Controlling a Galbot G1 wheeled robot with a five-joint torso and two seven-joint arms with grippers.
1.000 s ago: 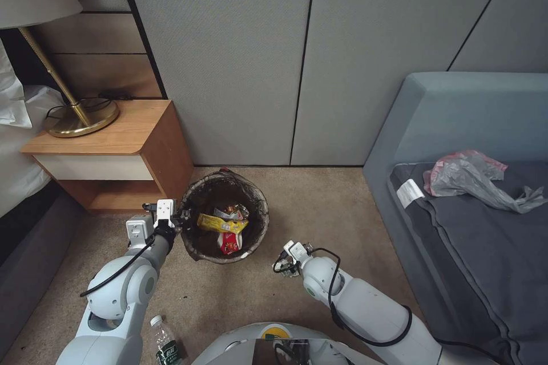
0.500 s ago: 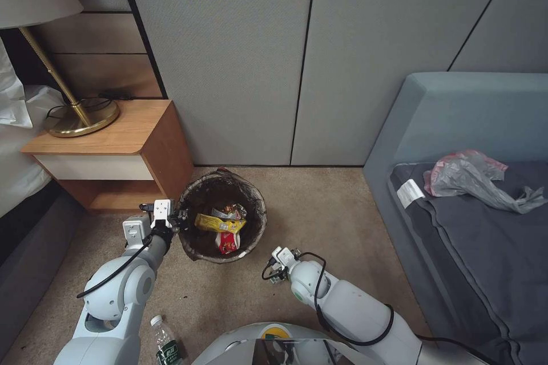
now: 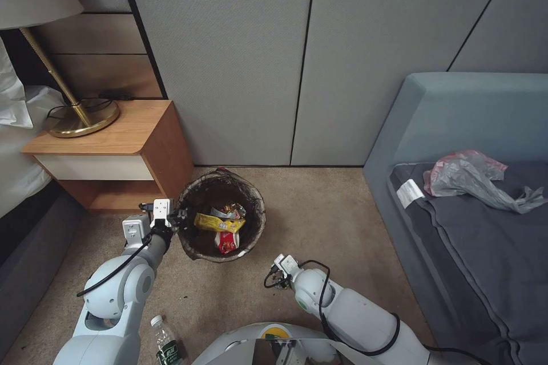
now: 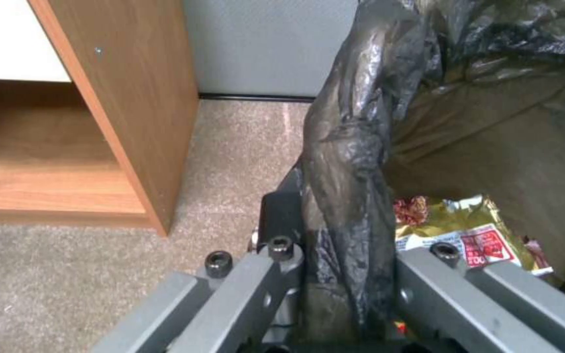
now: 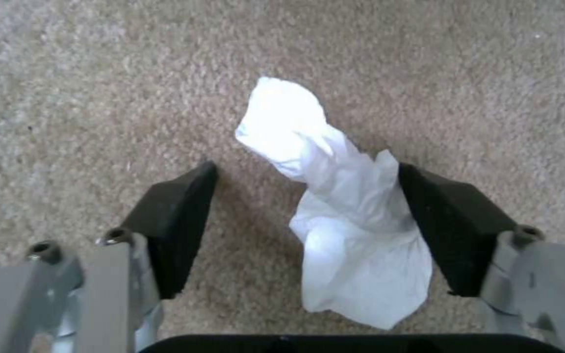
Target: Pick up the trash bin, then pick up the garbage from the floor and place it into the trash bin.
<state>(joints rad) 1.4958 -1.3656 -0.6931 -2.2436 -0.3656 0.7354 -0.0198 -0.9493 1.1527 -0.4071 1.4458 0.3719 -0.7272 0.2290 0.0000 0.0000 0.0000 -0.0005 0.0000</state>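
Note:
The trash bin [image 3: 197, 242], a round bucket lined with a dark bag, stands beside the nightstand. It holds a yellow wrapper [image 3: 219, 222] and a red-and-white packet [image 3: 228, 242]. My left gripper [image 3: 173, 218] is shut on the bin's bag-covered rim [image 4: 351, 147], one finger outside and one inside, with snack packets [image 4: 485, 240] just beyond. My right gripper [image 3: 278, 274] hangs low over the carpet in front of the bin. It is open [image 5: 305, 196], straddling a white tissue wad [image 5: 335, 206] that touches one pad [image 5: 449, 220]. A clear plastic bottle [image 3: 166, 344] lies by my base.
A wooden nightstand [image 3: 117, 151] with a brass lamp [image 3: 80, 117] stands close to the bin's left. A blue-grey sofa [image 3: 456, 125] with a grey-pink plastic bag [image 3: 471, 177] on it fills the right. The wall panels are behind. Open carpet [image 3: 319, 205] lies between bin and sofa.
My right arm has drawn back toward my base and dropped lower to the carpet. The left gripper and the bin have shifted slightly left.

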